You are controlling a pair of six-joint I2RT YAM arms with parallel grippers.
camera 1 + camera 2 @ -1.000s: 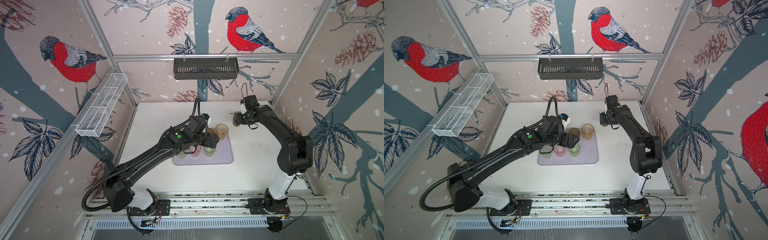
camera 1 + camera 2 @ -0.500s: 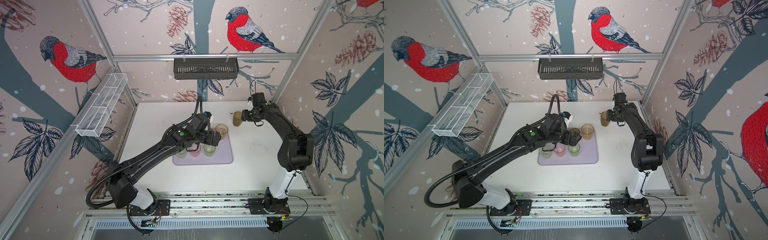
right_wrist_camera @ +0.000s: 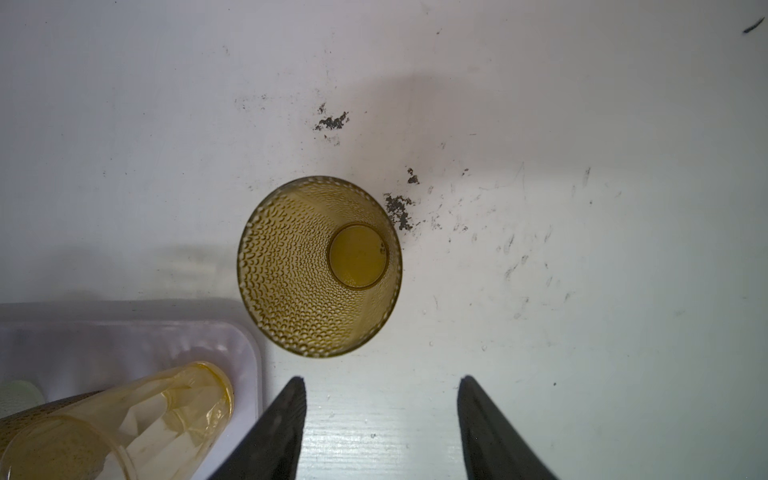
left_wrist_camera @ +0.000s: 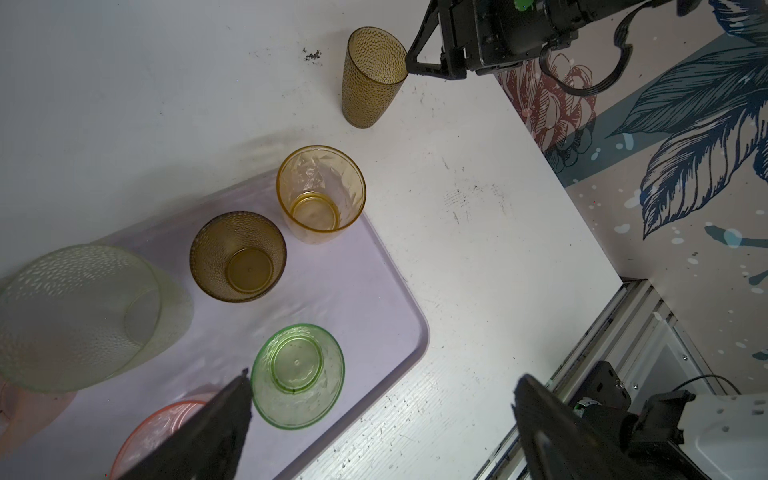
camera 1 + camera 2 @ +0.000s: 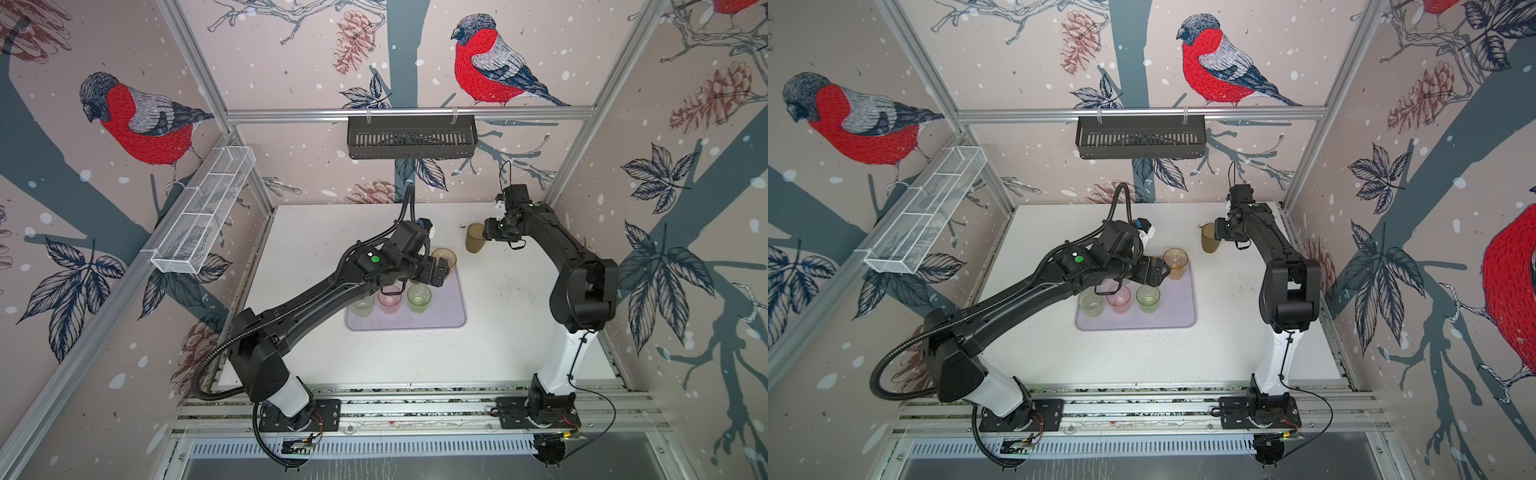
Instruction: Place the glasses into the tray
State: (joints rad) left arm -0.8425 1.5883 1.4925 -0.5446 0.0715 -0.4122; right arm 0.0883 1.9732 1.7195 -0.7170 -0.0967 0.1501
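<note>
Standing outside tray (image 5: 444,309): olive glass (image 5: 474,239) | right hand (image 5: 486,236) perhaps touching | amber glass (image 5: 448,255) nearest

Glasses in both tray halves, L and R; table (image 5: 415,361) front open.

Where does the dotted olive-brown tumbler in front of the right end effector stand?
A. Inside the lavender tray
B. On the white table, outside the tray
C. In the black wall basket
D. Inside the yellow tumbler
B: the dotted olive-brown tumbler stands upright on the white table, just outside the corner of the tray, ahead of the open right end effector.
</note>
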